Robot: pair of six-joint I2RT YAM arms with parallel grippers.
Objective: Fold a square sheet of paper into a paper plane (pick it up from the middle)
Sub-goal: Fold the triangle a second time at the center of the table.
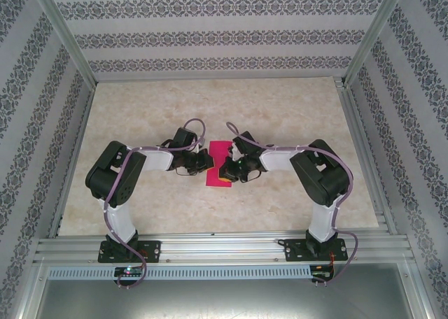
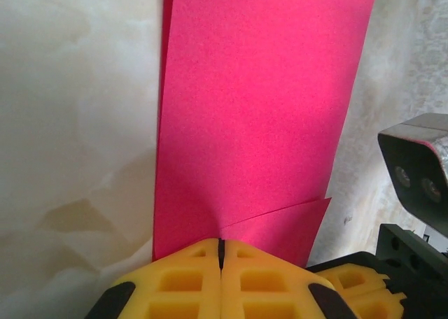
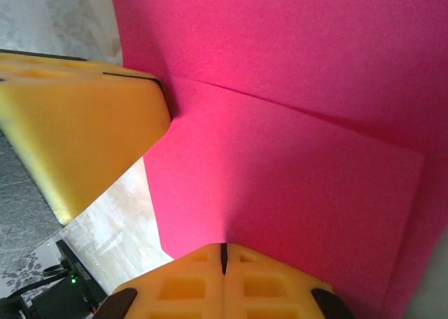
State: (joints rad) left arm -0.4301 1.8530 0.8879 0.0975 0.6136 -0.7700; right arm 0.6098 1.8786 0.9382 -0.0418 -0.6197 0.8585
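The left claw [image 2: 221, 245] is closed, its yellow pads flush along a thin seam, and its tip meets the left side of the square sheet of paper [image 1: 219, 157]. The right claw [image 3: 224, 250] is closed the same way, tip set on the paper's edge. Whether either seam has caught a layer of paper or merely presses on it, I cannot tell at this close range.

In the right wrist view the left claw's pad comes in from the side and touches the paper where a slanted crease begins. The two claws stand just beside each other, facing inward from opposite long edges of the sheet.

The paper lies folded into a narrow upright strip, its long edges running from the near side of the desk [image 1: 140, 116] toward the far side. One long edge shows two layers slightly offset. At the near end a flap lies over the strip, with a slanted upper edge and a free corner.

The strip sits about the middle of the desk. Bare marbled surface lies open around it toward the far edge and both side edges, well apart from the metal frame rails [image 1: 210, 243]; both elbows spread outward toward the side edges.
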